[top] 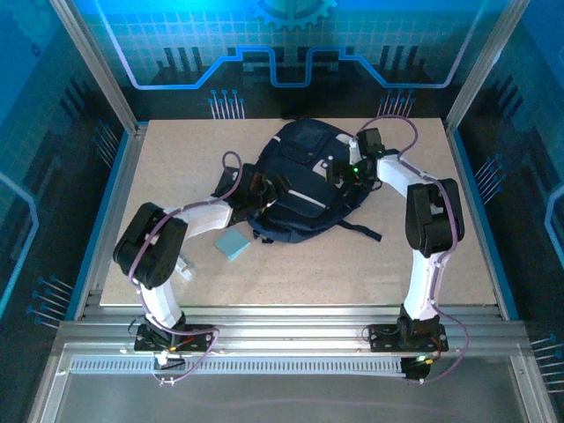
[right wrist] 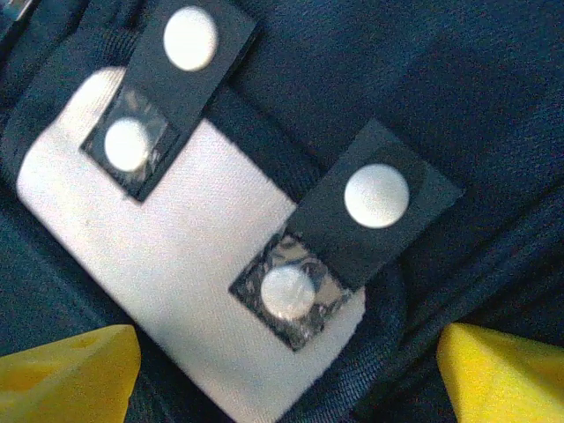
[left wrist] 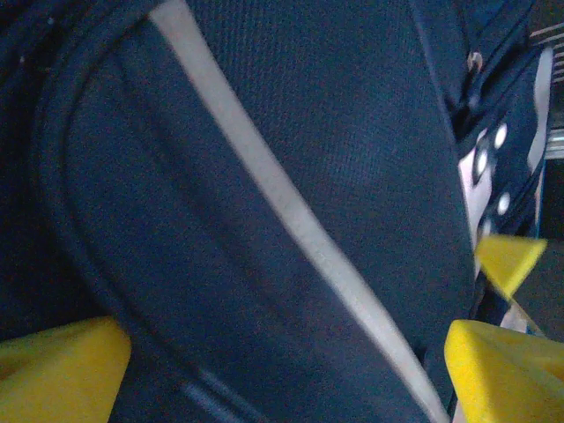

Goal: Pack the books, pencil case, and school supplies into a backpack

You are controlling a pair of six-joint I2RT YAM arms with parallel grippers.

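The dark navy backpack [top: 304, 189] lies in the middle of the table, and both grippers are over it. My left gripper [top: 269, 189] is at its left side. In the left wrist view that gripper [left wrist: 282, 379] is open, its yellow fingertips [left wrist: 62, 370] wide apart over navy fabric crossed by a grey stripe [left wrist: 291, 220]. My right gripper [top: 348, 170] is at the bag's upper right. It [right wrist: 282, 379] is open over a light grey patch [right wrist: 176, 264] with snap tabs. The light-blue pad of school supplies [top: 233, 246] lies on the table left of the bag. The books and pencil case are out of view.
A dark strap [top: 361, 229] trails from the backpack toward the right front. The table is bordered by an aluminium frame [top: 291, 322] in front and by posts and blue panels at the sides. Bare tabletop [top: 335, 273] stretches in front of the bag.
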